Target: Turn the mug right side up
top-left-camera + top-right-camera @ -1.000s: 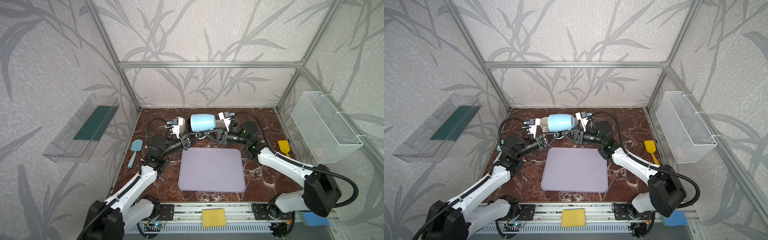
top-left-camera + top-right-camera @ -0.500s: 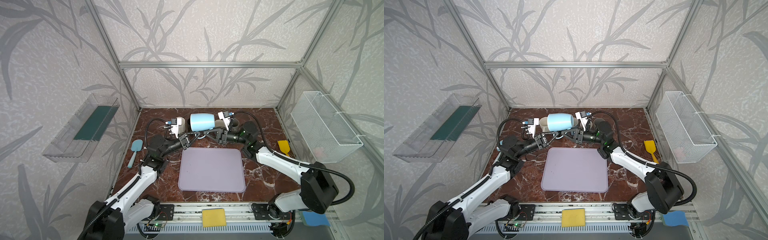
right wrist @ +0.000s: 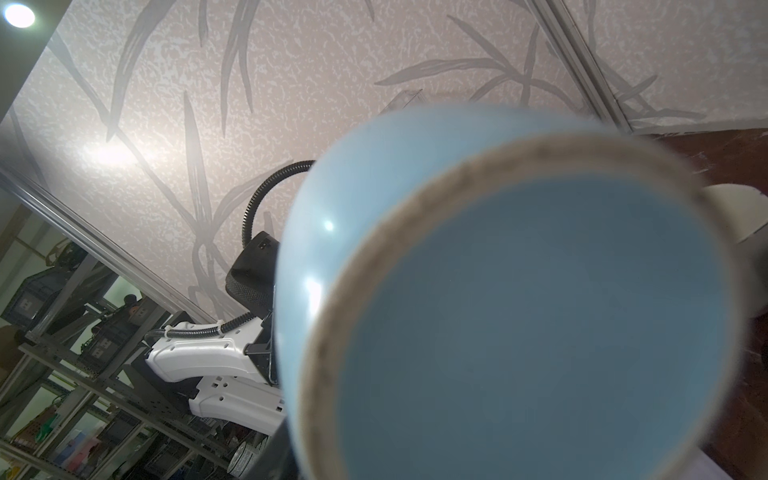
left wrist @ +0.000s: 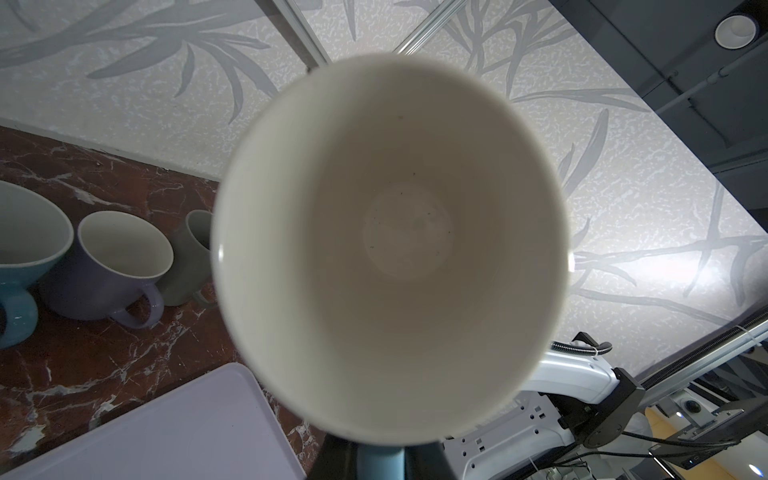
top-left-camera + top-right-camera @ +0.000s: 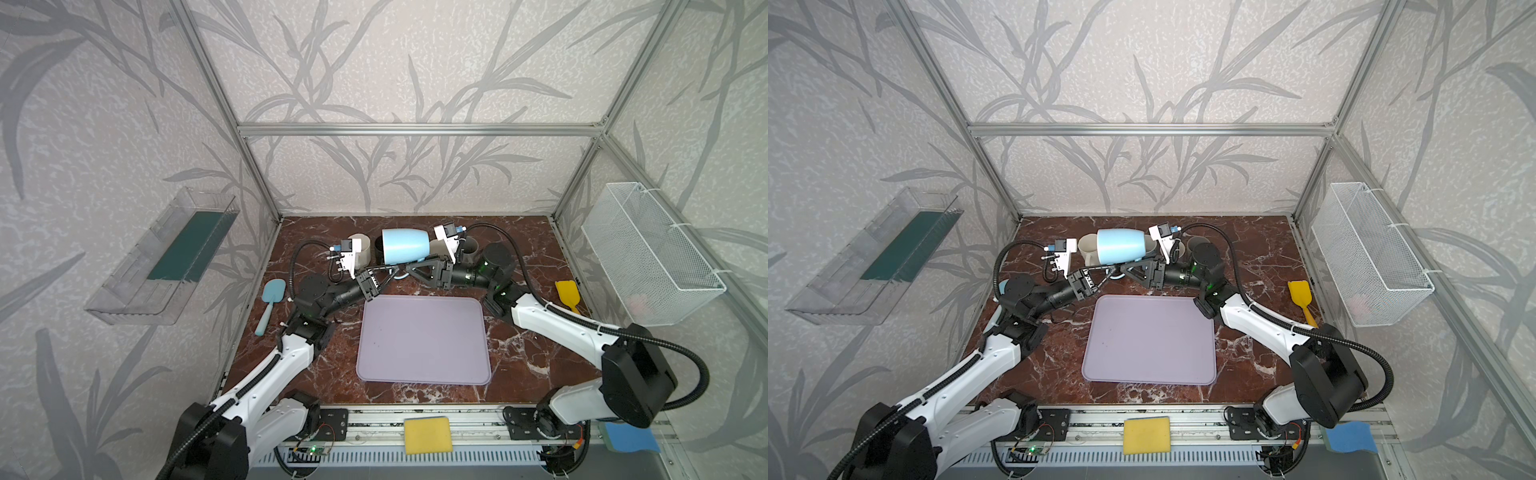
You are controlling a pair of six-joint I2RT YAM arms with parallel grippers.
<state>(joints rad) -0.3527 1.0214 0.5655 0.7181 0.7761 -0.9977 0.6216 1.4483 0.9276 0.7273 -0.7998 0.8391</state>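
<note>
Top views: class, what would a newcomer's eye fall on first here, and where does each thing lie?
The light blue mug stands out: it is held on its side in the air, high above the back of the table, with the left end effector and the right end effector meeting just beneath it. Next comes the lilac mat in the table's middle, then the yellow sponge at the very front.

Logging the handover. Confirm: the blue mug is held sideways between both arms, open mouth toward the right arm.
Not quite: the blue mug has its mouth toward the left arm. The left wrist view looks straight into its white inside; the right wrist view shows its base.
</note>
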